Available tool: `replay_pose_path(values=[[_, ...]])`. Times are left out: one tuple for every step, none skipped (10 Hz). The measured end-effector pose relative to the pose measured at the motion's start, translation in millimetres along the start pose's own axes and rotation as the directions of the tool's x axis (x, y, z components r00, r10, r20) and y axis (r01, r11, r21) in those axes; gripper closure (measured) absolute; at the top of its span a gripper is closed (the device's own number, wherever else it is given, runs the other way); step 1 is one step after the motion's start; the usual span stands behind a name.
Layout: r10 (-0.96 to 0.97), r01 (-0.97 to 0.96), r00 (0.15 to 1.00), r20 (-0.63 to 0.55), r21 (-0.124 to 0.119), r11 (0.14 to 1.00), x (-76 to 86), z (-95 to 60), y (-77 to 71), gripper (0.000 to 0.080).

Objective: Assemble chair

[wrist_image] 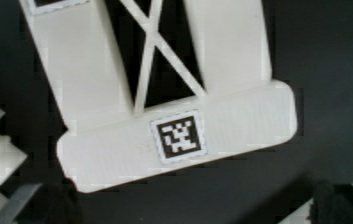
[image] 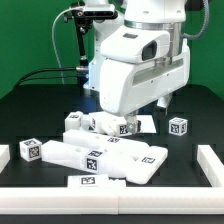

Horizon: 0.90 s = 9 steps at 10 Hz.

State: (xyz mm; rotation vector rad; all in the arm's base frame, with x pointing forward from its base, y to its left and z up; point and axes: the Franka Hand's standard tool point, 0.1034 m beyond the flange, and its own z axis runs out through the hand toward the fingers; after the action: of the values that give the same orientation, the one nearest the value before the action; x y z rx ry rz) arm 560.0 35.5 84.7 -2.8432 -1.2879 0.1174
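The chair is in loose white tagged pieces on the black table. In the wrist view a flat panel (wrist_image: 155,110) with a crossed brace (wrist_image: 146,45) and one square tag (wrist_image: 178,135) lies just beyond my gripper (wrist_image: 182,212). The dark fingertips (wrist_image: 16,205) stand far apart at the picture's edges, with only black table between them, so the gripper is open and empty. In the exterior view a large flat piece (image: 105,155) lies at the front. A block (image: 30,150) is at the exterior view's left, a small cube (image: 178,126) at its right. Several pieces (image: 88,122) lie under the arm, and the gripper's fingertips show just below it.
The arm's white body (image: 140,65) hangs low over the table's middle. Low white walls (image: 212,165) line the table's sides and front. A flat sheet (image: 146,123) lies behind the pieces. Black cables (image: 40,75) run at the back left.
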Motion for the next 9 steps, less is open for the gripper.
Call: replay_pose_path(values=[[0.000, 0.000, 1.000, 0.000, 0.000, 1.000, 0.0, 0.0, 0.0, 0.0150], [0.000, 0.000, 1.000, 0.000, 0.000, 1.000, 0.0, 0.0, 0.0, 0.0150], [-0.001, 0.001, 1.000, -0.001, 0.000, 1.000, 0.0, 0.0, 0.1, 0.0150], [-0.022, 0.022, 1.000, -0.002, -0.004, 1.000, -1.7, 0.1, 1.6, 0.0150], [-0.073, 0.073, 0.997, -0.009, -0.016, 0.997, -10.0, 0.6, 6.6, 0.0150], [-0.129, 0.129, 0.992, -0.006, -0.015, 0.992, -25.1, 4.2, 14.2, 0.0150], [-0.194, 0.193, 0.981, -0.008, -0.027, 0.981, -44.9, 9.1, 28.5, 0.0150], [-0.217, 0.216, 0.976, -0.007, -0.027, 0.976, -62.9, 16.1, 39.2, 0.0150], [-0.190, 0.190, 0.982, 0.007, -0.001, 0.982, -66.8, 17.6, 38.5, 0.0150]])
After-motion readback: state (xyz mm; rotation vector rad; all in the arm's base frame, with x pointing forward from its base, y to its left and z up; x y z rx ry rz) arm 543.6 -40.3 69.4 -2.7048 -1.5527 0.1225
